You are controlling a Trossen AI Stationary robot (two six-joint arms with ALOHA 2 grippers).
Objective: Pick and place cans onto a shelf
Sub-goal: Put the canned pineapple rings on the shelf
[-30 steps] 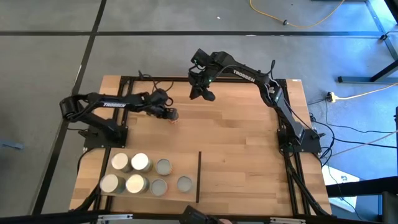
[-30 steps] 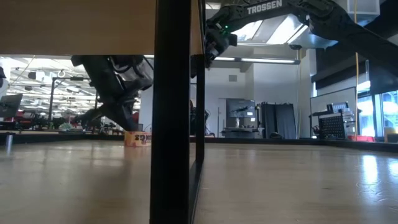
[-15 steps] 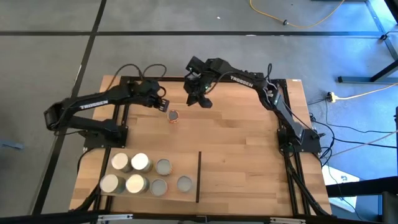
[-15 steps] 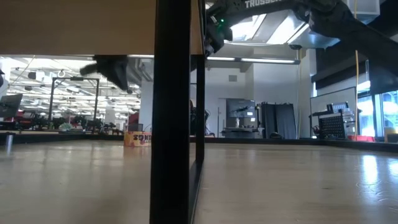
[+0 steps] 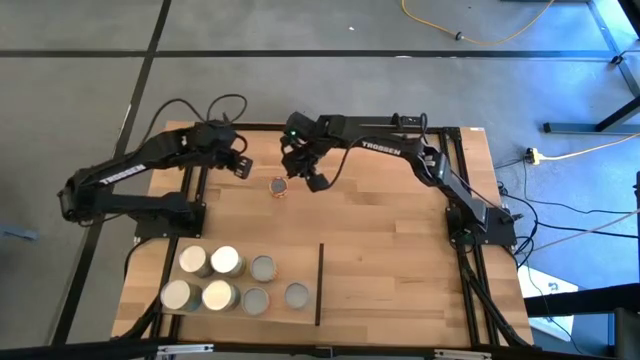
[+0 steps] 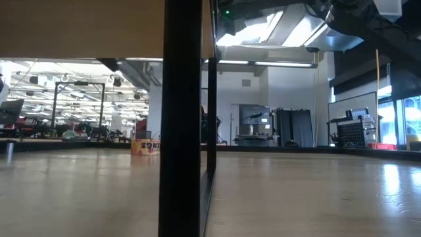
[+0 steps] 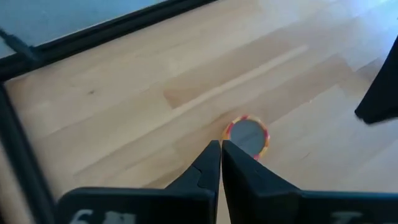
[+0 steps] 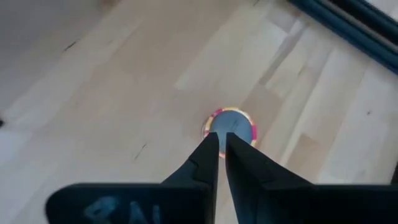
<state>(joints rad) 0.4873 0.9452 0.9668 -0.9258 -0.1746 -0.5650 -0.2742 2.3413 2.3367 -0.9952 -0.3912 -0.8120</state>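
Lone can (image 5: 279,187): upright near table's (image 5: 400,250) far edge.
Right gripper (image 5: 311,181): fingers together, beside it (not gripping).
Left gripper (image 5: 241,166): fingers together, nearby.

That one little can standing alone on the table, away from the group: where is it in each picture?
High view: lone can between the two grippers, upper middle.
Low view: left of the black post, far back.
Left wrist view: centre, just past the fingertips.
Right wrist view: centre, at the fingertips.
Shared landmark: the planked tabletop under it.
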